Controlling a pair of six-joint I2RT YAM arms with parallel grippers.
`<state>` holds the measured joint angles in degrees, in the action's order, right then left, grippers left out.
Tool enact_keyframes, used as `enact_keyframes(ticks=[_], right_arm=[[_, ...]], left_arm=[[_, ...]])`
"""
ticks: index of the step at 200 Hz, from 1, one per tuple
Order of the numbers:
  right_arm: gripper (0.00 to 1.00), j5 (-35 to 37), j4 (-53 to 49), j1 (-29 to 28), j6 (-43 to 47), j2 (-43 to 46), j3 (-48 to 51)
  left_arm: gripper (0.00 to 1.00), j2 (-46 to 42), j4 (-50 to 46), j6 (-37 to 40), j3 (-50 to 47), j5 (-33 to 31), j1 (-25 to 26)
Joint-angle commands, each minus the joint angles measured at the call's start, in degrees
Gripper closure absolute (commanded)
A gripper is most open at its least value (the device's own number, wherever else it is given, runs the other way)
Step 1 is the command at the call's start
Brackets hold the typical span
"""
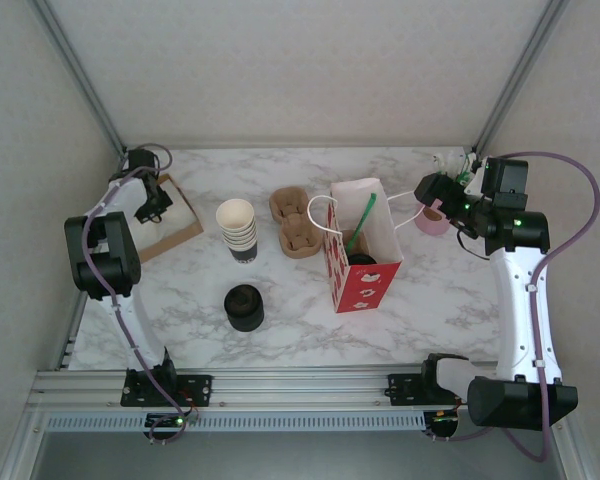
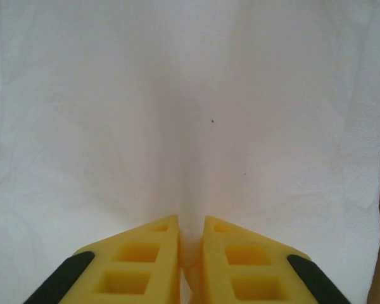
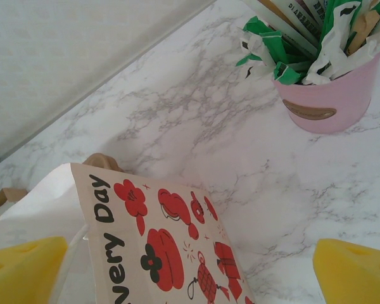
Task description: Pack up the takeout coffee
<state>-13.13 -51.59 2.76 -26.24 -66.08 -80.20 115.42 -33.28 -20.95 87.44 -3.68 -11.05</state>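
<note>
Yellow fingers (image 2: 149,256) of our left pincer (image 2: 191,225) were pressed together on a raised fold of the white napkin (image 2: 190,107), a pinch we judged was meant to lift one sheet for the order. Our right pincer (image 3: 191,247) hung with its fingers wide apart and nothing between them, just beside the red-and-white bag (image 1: 365,285), probably placed to steady it. Inside that bag sat the takeout coffee (image 1: 361,261), black lid up, next to a green stick (image 1: 366,220). Spare cups (image 1: 236,228) and lids (image 1: 245,306) stood apart on the desk (image 1: 310,325).
</note>
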Motion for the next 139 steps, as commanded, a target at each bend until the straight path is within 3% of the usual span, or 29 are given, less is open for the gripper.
enact_keyframes(ticks=[1,43,72,139], right_arm=[[0.01,0.0,0.7,0.4,0.3,0.9,0.5],[0.01,0.0,0.6,0.4,0.3,1.0,0.5],[0.01,0.2,0.5,0.4,0.4,1.4,0.4],[0.01,0.0,0.1,0.3,0.8,1.4,0.0]], left_arm=[[0.87,-2.6,-2.0,0.6,0.1,-1.3,-0.6],[0.92,-5.0,-2.5,0.8,0.6,-1.6,-0.6],[1.0,-7.6,-3.2,1.0,1.4,-1.3,-0.6],[1.0,-14.0,-3.6,0.6,2.5,0.5,-0.5]])
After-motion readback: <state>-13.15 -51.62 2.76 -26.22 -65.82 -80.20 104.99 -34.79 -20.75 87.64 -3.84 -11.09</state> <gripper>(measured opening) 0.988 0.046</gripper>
